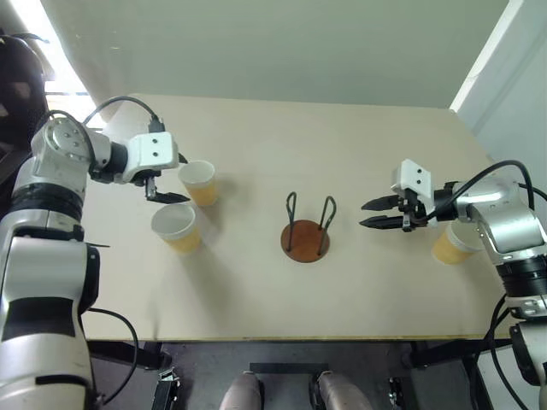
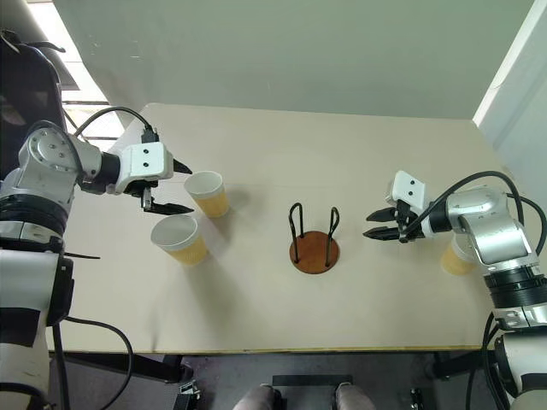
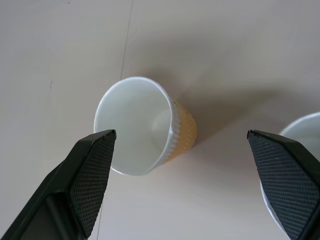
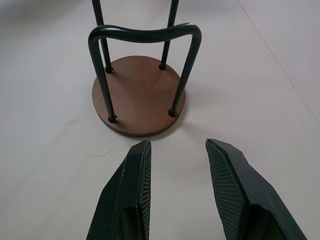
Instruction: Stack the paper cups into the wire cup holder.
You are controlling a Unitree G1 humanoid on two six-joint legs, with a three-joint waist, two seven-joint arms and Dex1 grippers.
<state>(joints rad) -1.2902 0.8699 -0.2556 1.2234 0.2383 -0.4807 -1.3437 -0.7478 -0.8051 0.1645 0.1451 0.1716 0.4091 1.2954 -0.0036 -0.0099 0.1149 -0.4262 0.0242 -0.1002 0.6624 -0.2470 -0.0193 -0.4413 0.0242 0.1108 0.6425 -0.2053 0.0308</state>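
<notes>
Left wrist view shows my left gripper (image 3: 182,145) wide open, empty, facing the far paper cup (image 3: 142,125), upright; my right gripper (image 1: 369,213), half-open and empty, is far.

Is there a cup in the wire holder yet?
No, the wire cup holder has only its bare brown base between the loops, and the paper cups stand on the table.

Left tool (image 1: 162,186) spread wide, right tool (image 1: 369,213) slightly parted — both empty
</notes>
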